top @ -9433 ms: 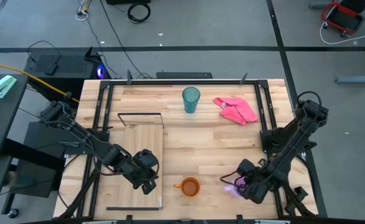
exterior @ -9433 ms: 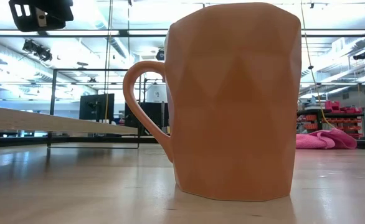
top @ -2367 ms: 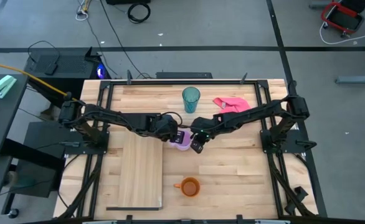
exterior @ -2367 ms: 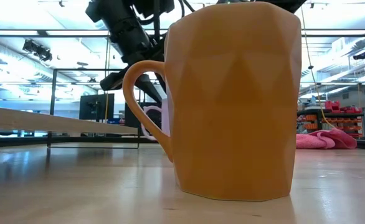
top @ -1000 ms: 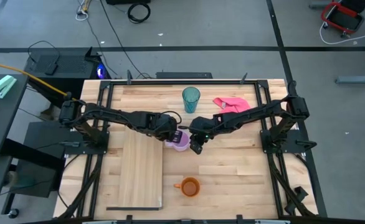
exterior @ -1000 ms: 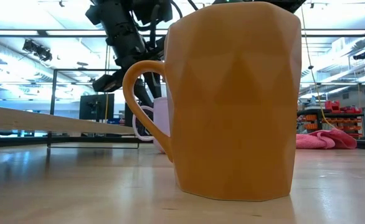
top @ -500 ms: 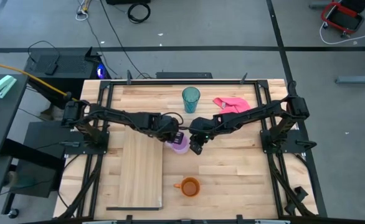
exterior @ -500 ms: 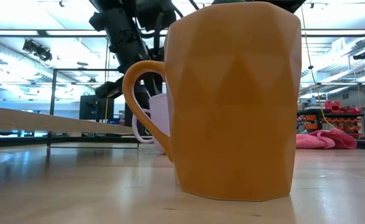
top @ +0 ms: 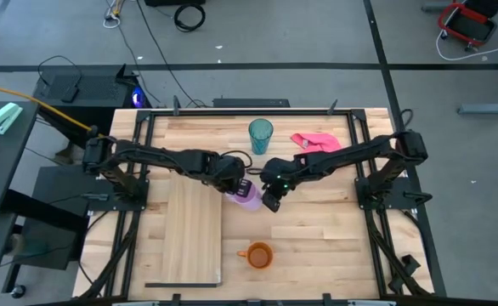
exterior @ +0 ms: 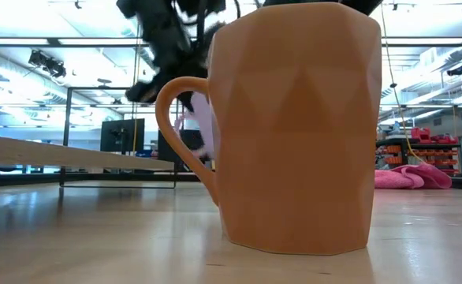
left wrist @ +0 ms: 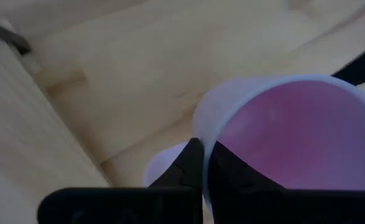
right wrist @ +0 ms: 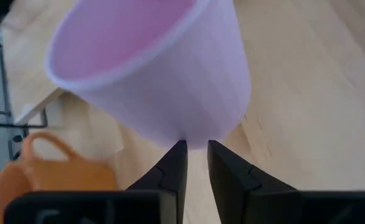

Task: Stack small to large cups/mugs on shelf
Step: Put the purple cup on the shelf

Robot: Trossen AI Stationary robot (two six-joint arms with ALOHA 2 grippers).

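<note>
The small lilac mug [top: 248, 195] hangs tilted above mid-table, held by my left gripper [top: 237, 186]. My right gripper [top: 271, 199] stands just right of it, fingers a narrow gap apart, with the mug's base [right wrist: 195, 138] right ahead of the fingertips; I cannot tell whether they touch. The orange mug [top: 258, 254] stands on its base near the front edge and fills the low view [exterior: 294, 126]. The teal tumbler [top: 260, 135] stands upright at the back. The light-wood shelf plank [top: 192, 229] lies flat at the left, also showing in the low view [exterior: 57, 155]. My left gripper pinches the lilac mug's rim [left wrist: 202, 142], next to the handle [left wrist: 164, 169], with one finger inside the mug and one outside. The fingers come from the table's left side. The mug is lifted clear of the table and tilted.
A pink cloth [top: 322, 150] lies at the back right. The shelf's thin black wire frame [exterior: 121, 138] stands at its far end. Bare tabletop lies between the lilac mug and the orange mug.
My left gripper has risen with the lilac mug, which now hangs higher above the table and is more tipped than a second ago. The orange mug and the tumbler have stayed put.
</note>
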